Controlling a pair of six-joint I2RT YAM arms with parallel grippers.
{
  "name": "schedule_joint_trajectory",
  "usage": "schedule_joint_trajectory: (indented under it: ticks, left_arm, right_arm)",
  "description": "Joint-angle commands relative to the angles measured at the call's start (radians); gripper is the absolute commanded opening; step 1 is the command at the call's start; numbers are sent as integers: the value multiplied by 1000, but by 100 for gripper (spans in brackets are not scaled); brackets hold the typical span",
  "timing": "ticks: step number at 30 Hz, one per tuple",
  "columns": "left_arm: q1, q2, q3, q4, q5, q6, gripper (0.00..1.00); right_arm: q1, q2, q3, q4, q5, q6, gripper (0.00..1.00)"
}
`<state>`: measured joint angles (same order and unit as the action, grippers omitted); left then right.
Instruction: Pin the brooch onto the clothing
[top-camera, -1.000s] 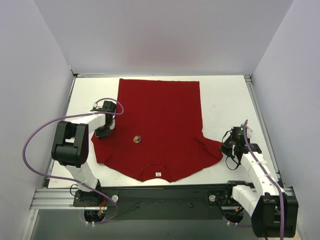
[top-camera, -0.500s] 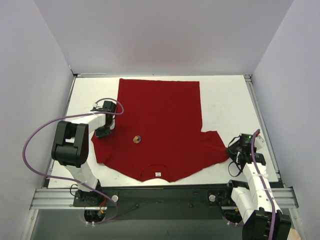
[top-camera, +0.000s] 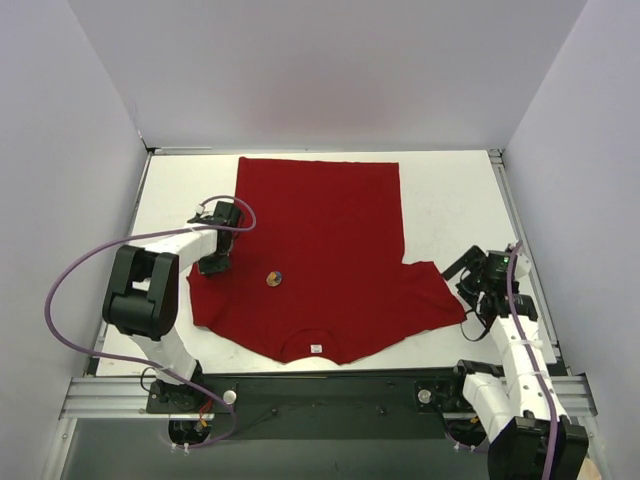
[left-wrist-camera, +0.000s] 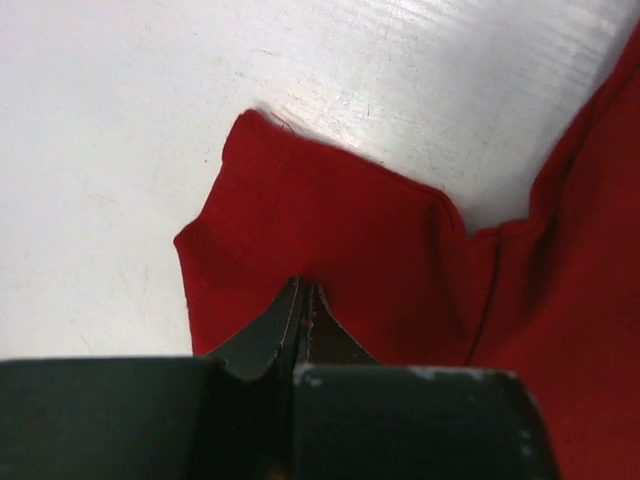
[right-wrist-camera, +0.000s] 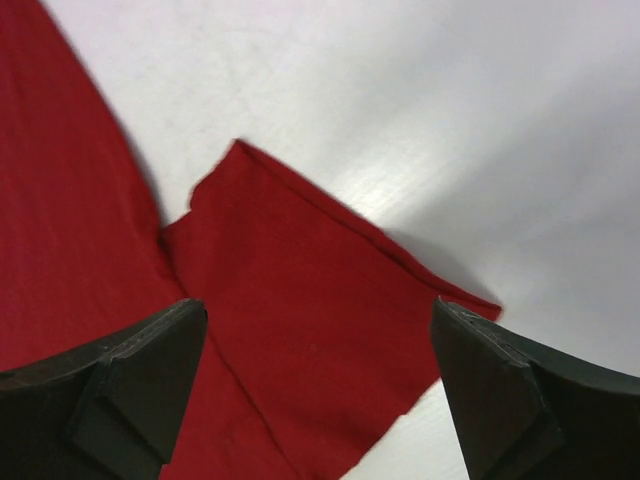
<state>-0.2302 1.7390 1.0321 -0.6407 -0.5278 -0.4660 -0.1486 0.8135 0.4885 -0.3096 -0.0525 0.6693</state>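
Tiny brooch (top-camera: 273, 278) on clothing (top-camera: 330, 220), pattern unreadable; left jaws cover sleeve (left-wrist-camera: 330, 240) edge

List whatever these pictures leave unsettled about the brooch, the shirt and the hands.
1. Brooch: in the top view it is too small to show whether it is pinned through the shirt, and it lies outside both wrist views.
2. Left hand: in the left wrist view its shut tips hide whether any shirt fabric is pinched between them.
3. Label: in the top view it is too small to read.

brooch (top-camera: 273, 278) exposed atop shirt (top-camera: 330, 220), left jaws nearby
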Motion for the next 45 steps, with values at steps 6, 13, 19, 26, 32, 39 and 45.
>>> schedule_joint_trajectory:
  ticks: [6, 13, 19, 26, 32, 39, 45]
  left_arm:
    - [-55, -180, 66, -47, -47, -23, 18]
    - [-130, -382, 1, 128, 121, 52, 66]
    - [-161, -521, -165, 434, 501, 29, 79]
    - [-158, -654, -377, 838, 712, -65, 95]
    - [-156, -726, -389, 865, 680, -59, 97]
    - [-158, -789, -428, 883, 620, -37, 97]
    - [-158, -803, -438, 874, 604, -13, 97]
  right_arm:
    - [329, 113, 130, 69, 124, -88, 100]
    - [625, 338, 219, 81, 232, -128, 100]
    - [780, 487, 311, 89, 247, -132, 100]
    - [893, 457, 340, 151, 261, -142, 100]
    - [897, 329, 314, 236, 223, -177, 100]
    - [894, 230, 311, 265, 240, -227, 100]
    - [885, 225, 311, 270, 249, -229, 100]
